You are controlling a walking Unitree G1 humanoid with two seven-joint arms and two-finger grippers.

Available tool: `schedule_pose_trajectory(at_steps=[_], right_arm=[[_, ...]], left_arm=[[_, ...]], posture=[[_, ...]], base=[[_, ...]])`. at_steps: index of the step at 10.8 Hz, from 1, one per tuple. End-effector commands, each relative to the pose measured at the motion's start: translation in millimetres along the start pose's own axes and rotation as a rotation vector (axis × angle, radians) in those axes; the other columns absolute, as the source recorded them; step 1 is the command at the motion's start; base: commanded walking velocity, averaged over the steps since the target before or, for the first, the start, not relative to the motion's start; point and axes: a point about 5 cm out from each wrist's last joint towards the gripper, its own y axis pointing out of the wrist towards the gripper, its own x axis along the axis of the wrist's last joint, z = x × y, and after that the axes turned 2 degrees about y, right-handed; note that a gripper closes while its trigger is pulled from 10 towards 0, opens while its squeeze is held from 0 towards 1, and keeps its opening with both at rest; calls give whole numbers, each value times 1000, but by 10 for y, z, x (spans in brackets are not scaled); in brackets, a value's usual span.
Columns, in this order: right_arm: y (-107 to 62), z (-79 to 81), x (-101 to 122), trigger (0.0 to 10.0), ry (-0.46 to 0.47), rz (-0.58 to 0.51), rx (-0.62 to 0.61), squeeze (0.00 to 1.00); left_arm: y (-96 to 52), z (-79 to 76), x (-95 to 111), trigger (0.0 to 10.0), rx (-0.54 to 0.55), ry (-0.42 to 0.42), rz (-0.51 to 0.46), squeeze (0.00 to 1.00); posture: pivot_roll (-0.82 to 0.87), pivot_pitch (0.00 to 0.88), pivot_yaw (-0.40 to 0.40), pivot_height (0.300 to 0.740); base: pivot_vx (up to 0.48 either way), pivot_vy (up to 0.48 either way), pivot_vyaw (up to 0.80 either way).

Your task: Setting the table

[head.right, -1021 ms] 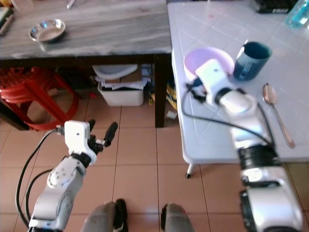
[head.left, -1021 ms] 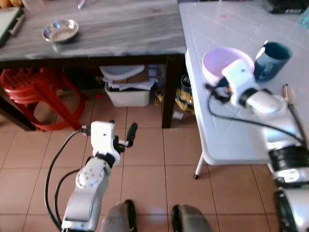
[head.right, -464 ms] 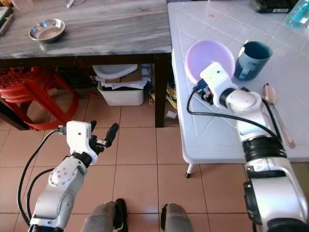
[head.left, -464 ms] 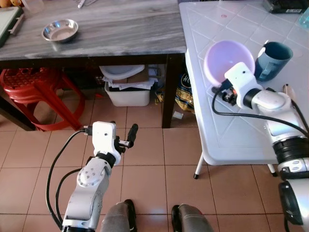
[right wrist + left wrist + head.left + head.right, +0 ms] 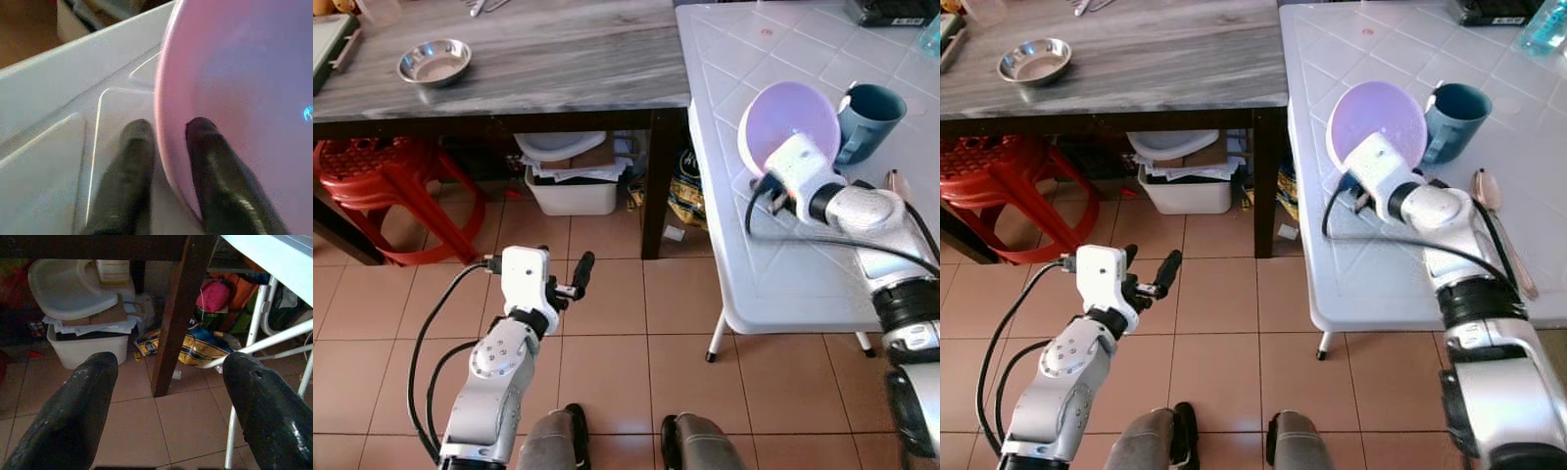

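**Bowl about upright in the right fingers, mug close on the right**

The right gripper (image 5: 168, 161) pinches the rim of the pink bowl (image 5: 788, 122) — one finger inside, one outside — holding it about level at the white surface (image 5: 783, 264). The teal mug (image 5: 867, 120) stands just beside it at 3 o'clock, the spoon (image 5: 1498, 230) near at 5. Open room lies toward 6 o'clock. The left gripper (image 5: 168, 382) hangs idle, fingers spread.

teal mug (image 5: 867, 119) just right of upright pink bowl (image 5: 787, 121), spoon (image 5: 1498, 227) nearby
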Motion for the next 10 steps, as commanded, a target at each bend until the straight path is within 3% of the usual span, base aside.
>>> schedule_pose_trajectory(at_steps=[1, 5, 8, 9, 10], right_arm=[[-12, 19, -31, 0, -65, 16, 7, 0], [-14, 127, -98, 0, -77, 23, 25, 0], [-27, 108, -101, 0, -121, 9, -3, 0], [-26, 98, -8, 0, -126, -56, -33, 0], [-34, 105, 205, 0, -73, -203, -105, 0]], left_arm=[[-25, 23, -48, 10000, 4, 4, 24, 0], [-42, -73, -40, 10000, -115, -43, 8, 0], [-47, -82, -47, 10000, -125, -49, 9, 0], [-44, -64, -49, 10000, -109, -48, 8, 0], [-35, -6, -68, 10000, -55, -21, 17, 0]], posture=[[-52, 190, 55, 740], [-55, 190, 55, 740], [-58, 188, 55, 740], [-61, 189, 54, 740], [-60, 184, 52, 740]], base=[[0, 0, 0], [0, 0, 0], [0, 0, 0], [0, 0, 0], [0, 0, 0]])
